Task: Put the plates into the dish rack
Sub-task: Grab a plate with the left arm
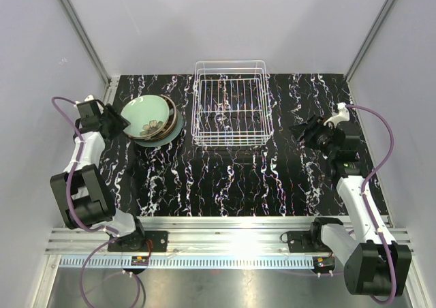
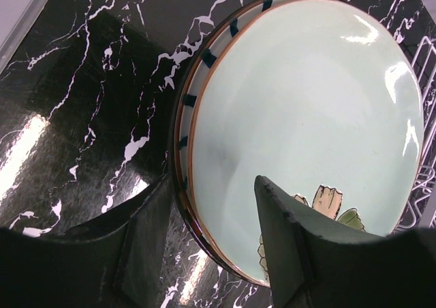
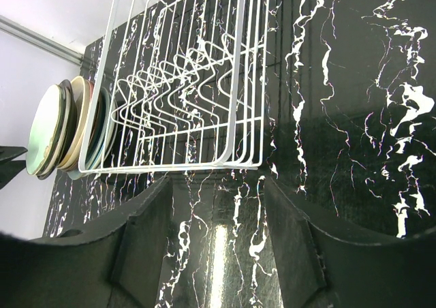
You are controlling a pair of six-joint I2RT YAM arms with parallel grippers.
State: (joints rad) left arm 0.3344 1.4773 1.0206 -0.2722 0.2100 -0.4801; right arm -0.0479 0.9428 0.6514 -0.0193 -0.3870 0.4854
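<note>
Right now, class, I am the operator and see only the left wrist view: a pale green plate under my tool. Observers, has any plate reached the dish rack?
Observer: No, the dish rack stands empty, all its slots free.
Operator: Where are the other plates?
Observer: The plates sit in one stack just left of the rack.
Operator: And the right tool?
Observer: The right tool is open, holds nothing and faces the rack from its right.
</note>
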